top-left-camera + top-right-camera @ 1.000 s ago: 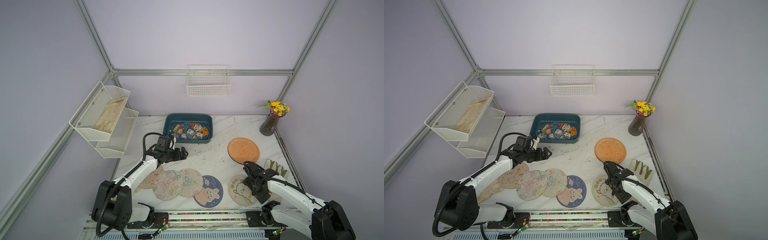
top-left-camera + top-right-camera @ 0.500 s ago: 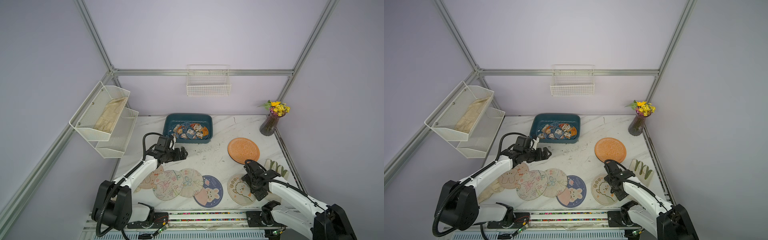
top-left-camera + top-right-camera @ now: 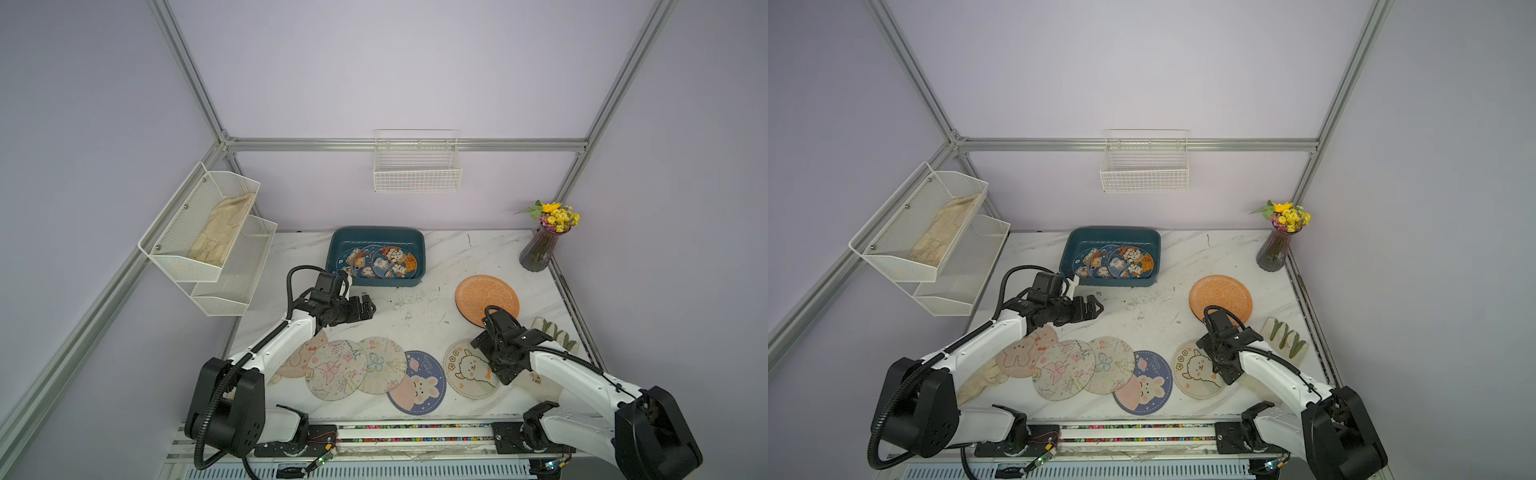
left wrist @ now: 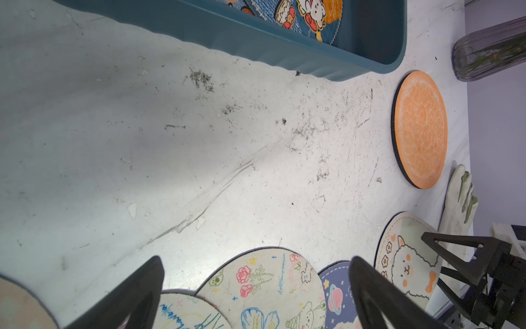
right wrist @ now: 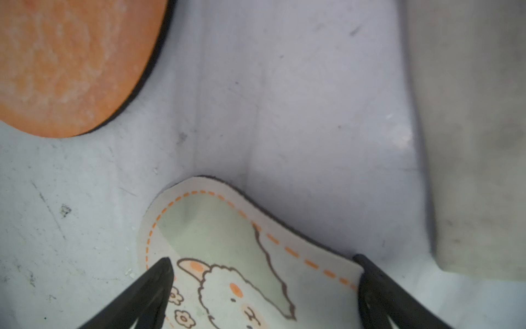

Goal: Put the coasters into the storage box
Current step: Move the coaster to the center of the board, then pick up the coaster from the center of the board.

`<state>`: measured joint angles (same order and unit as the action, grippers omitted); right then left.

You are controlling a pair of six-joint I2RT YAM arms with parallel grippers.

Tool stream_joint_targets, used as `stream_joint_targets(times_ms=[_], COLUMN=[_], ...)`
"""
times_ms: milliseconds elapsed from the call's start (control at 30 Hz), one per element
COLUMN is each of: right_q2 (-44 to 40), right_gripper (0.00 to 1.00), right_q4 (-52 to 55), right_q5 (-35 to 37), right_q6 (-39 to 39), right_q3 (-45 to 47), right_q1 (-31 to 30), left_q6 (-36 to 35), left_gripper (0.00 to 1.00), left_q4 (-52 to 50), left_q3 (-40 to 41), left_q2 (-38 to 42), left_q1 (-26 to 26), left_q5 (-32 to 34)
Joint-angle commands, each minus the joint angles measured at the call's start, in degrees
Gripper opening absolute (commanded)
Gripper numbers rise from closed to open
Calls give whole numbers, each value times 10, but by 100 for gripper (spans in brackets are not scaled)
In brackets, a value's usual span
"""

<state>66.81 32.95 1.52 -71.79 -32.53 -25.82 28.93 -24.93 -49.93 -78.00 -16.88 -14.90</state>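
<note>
- Left gripper [image 3: 368, 307]: I see the jaws spread wide and holding nothing. It hangs above bare table [image 3: 415, 307] just in front of the storage box.
- Right gripper [image 5: 262, 259]: the fingers stand wide apart, one on each side of the alpaca coaster's edge. I see no clamp on it.
- Storage box [image 3: 376, 230]: dark teal, at the back of the table, left of centre. Several cartoon-printed coasters [image 3: 390, 262] lie overlapped inside it.
- Orange coaster [image 3: 484, 293]: lies flat on the table, right of the box and apart from it, just behind the right wrist.
- Alpaca coaster [image 3: 465, 370]: front right, partly under the right gripper.
- Navy bunny coaster [image 3: 419, 386]: front centre, just left of the alpaca one.
- Floral coaster [image 3: 382, 361] and butterfly coaster [image 3: 334, 370]: overlapping each other, with the floral one also lapping the navy one.
- Pink bear coaster [image 3: 1023, 353]: leftmost of the front row, partly under the left arm.
- Cream glove [image 3: 557, 332]: at the right edge of the table, beside the right arm.
- Vase of flowers [image 3: 540, 249]: back right corner.
- White wire basket [image 3: 417, 174]: on the back wall.
</note>
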Motion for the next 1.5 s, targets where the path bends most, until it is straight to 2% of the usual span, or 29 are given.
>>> stream_joint_targets(times_ms=[0,167,300,600,800,1033,1333,1467], right_q2=[23,49,33,-12,-39,-46,-15,3], right_gripper=[97,97,97,97,81,73,60,44], right_q4=[-29,30,109,116,91,59,-9,-16], right_q5=[-10,21,52,13,-23,-45,-89,-93], right_q6=[34,83,97,111,96,91,108,115], right_q3=[-30,-72,-70,-28,20,42,55,47], right_q1=[-6,-5,20,34,34,34,32,31], left_q6=[-9,-7,-5,-8,-8,-8,-5,-5], left_gripper=[100,100,100,100,100,100,100,100], left_q4=[7,7,6,3,4,3,4,3], left_q3=[-23,-21,-19,-20,-23,-21,-21,-22], left_q2=[2,6,10,9,6,10,13,12], left_q1=[0,0,0,-1,-1,-2,-3,-2], left_q5=[-4,-3,-3,-7,-10,-10,-5,-5])
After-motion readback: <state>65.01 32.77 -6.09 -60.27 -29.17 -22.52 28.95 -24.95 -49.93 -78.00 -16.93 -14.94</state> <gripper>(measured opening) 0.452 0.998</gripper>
